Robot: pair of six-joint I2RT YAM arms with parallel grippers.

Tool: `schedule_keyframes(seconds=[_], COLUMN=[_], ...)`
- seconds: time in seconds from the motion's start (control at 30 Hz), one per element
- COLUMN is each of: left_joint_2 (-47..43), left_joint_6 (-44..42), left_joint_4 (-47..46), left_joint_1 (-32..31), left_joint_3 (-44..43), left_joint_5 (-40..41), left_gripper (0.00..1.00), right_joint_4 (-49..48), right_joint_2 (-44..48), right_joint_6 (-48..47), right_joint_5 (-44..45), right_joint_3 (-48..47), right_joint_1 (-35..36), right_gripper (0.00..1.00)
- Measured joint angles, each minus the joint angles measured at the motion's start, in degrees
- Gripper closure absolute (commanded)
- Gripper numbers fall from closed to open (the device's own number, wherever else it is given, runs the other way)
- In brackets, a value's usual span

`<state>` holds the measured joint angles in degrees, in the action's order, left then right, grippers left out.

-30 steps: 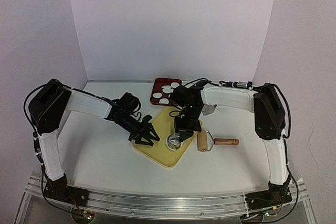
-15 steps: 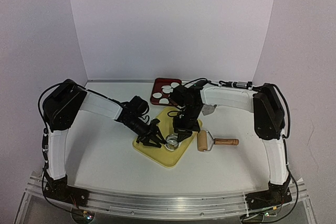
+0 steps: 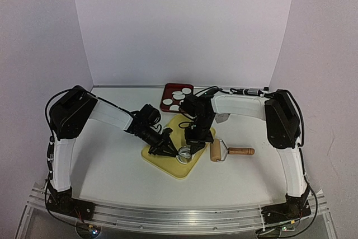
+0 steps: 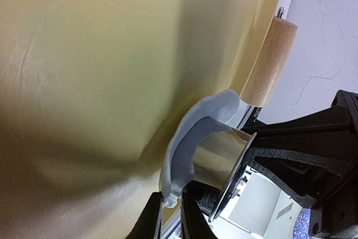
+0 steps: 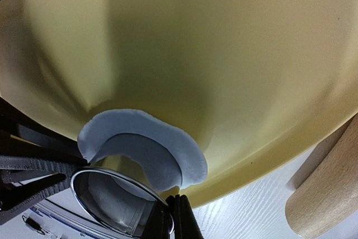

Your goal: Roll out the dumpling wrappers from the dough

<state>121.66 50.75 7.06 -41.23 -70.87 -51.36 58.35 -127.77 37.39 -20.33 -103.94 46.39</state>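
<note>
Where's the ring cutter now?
In the top view the ring cutter sits near-right on the yellow board, between the left claw and right claw, just left of the rolling pin.

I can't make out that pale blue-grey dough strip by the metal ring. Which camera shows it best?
The right wrist view: the dough shows as a whole crescent curled against the ring cutter. The left wrist view shows it side-on; in the top view it is barely a speck.

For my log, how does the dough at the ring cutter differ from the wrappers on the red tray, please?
The dough is one curled strip; the wrappers are several flat round discs. The dough hugs the ring cutter on the yellow board; the wrappers lie on the red tray. The dough is pale blue-grey; the wrappers are white.
</note>
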Motion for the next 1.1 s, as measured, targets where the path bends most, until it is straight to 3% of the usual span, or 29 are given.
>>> schedule_keyframes(seconds=[0.47,0.7,1.1], left_joint_2=[2.51,4.17,3.74], left_joint_6=[0.81,2.08,2.1], left_joint_4=[1.21,0.9,5.38], left_joint_1=[-0.89,-1.11,-2.45], left_joint_3=[-2.13,-4.05,-6.61], left_joint_5=[0.77,0.37,6.54], left_gripper=[0.86,1.0,1.0], right_joint_4=[0.7,2.12,8.52], right_joint_2=[-0.66,-1.14,-4.8], right_joint_6=[-1.58,-2.66,-3.89], right_joint_5=[1.02,1.88,9.1], right_joint_3=[-0.05,-0.84,-7.48], right_joint_1=[-0.13,-0.13,1.94], right_gripper=[1.0,1.0,1.0])
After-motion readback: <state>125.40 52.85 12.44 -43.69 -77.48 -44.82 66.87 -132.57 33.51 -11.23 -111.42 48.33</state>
